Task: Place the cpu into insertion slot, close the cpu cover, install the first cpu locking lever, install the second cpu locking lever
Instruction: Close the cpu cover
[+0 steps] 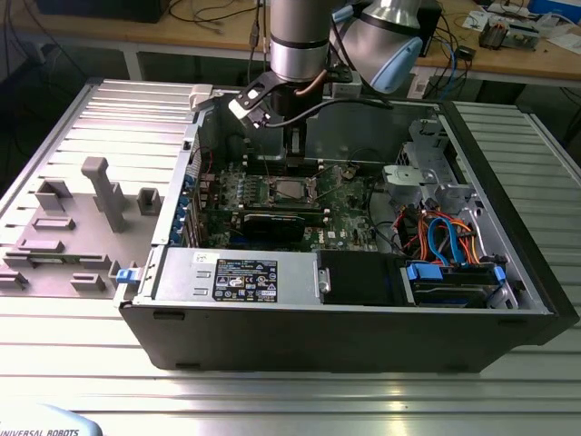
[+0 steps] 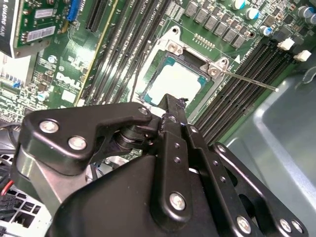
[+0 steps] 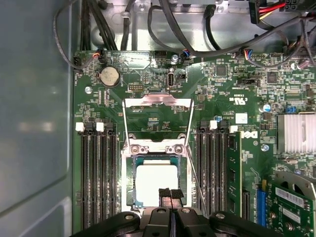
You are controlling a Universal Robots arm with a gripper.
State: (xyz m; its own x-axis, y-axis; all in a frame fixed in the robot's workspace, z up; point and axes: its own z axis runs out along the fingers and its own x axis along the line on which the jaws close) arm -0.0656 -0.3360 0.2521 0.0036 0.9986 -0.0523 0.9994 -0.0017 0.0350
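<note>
The cpu [image 3: 157, 180] [image 2: 178, 80], a pale silver square, lies flat in the insertion slot [image 3: 129, 190] [image 2: 148, 81] on the green motherboard. The cpu cover [image 3: 158, 102] stands swung open behind the slot, with bare board showing through its window. A thin locking lever [image 2: 249, 81] [image 3: 195, 173] sticks out free beside the slot. My gripper [image 3: 170, 195] [image 2: 173, 104] hovers just over the chip's near edge. Its black fingertips are pressed together with nothing between them. In the exterior view the gripper [image 1: 292, 153] hangs inside the case above the slot [image 1: 289, 189].
Long black memory slots [image 3: 96, 177] [image 3: 215, 173] flank the socket on both sides. A black card [image 1: 272, 222] and a heatsink [image 3: 296, 132] sit nearby. Cables [image 1: 440, 238] and drive bays crowd the exterior view's right. The case wall [image 3: 34, 123] runs close alongside the board.
</note>
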